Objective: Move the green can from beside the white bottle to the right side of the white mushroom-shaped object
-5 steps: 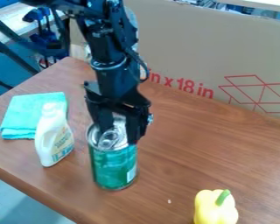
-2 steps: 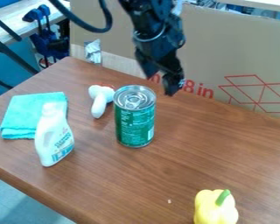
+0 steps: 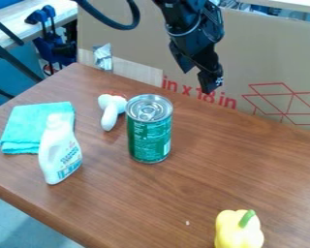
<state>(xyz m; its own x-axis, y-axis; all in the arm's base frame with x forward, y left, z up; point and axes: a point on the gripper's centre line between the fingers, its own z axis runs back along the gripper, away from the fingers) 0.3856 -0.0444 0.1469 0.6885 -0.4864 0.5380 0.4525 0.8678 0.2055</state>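
The black gripper (image 3: 197,80) hangs at the upper right of centre, in front of the cardboard, behind and to the right of the can, its two fingers parted with nothing between them. A green can (image 3: 149,133) with a silver lid stands upright near the middle of the table, apart from the gripper. Just left of the can lies a white mushroom-shaped object (image 3: 110,112). The white bottle (image 3: 58,152) is farther left, beside a folded turquoise cloth (image 3: 27,127). At the lower right sits a yellow pepper (image 3: 238,229) with a green stem.
Behind the wooden table (image 3: 222,160) rises a large cardboard sheet (image 3: 261,58) with red print. A crumpled silver wrapper (image 3: 103,57) is by the far left corner. Blue clamps (image 3: 51,43) are in the background. The table's front edge slants across the lower left.
The gripper was at the can's top; it has let go and moved up, back and to the right. The can now stands farther back and right than at first. The mushroom-shaped object came into view.
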